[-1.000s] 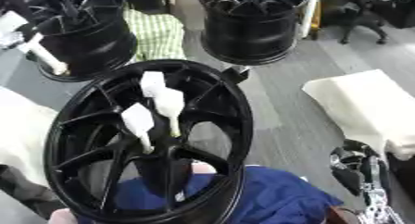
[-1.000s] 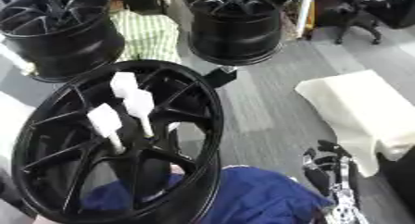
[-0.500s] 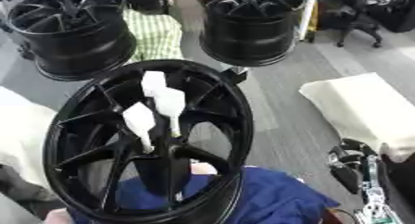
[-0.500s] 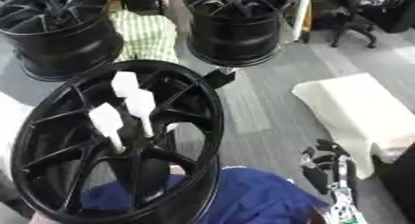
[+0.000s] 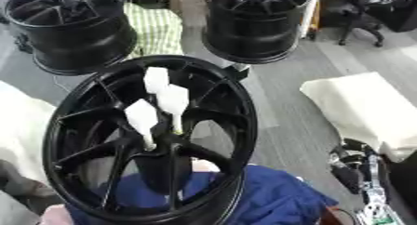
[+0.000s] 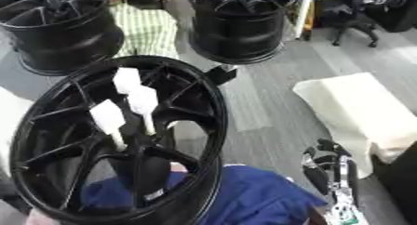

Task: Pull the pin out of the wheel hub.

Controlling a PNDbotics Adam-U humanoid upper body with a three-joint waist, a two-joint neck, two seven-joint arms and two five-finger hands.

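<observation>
A large black wheel hub (image 5: 247,126) stands tilted in front of me, its open face turned up toward the camera. Three white pins stick out of its centre among the spokes: one at the top (image 5: 156,79), one in the middle (image 5: 172,100) and one lower left (image 5: 140,117). My right hand (image 5: 352,172), black with silver parts, hangs at the lower right, well apart from the hub, fingers relaxed and holding nothing. My left hand shows in neither view.
Blue cloth (image 5: 273,198) lies under the hub's lower edge. Two more black wheels (image 5: 69,29) (image 5: 257,24) stand behind, with a green checked cloth (image 5: 159,29) between them. A white cloth (image 5: 366,108) lies on the grey floor at right, an office chair (image 5: 366,5) beyond it.
The view has shifted slightly. The hub, the pins and my right hand keep their places.
</observation>
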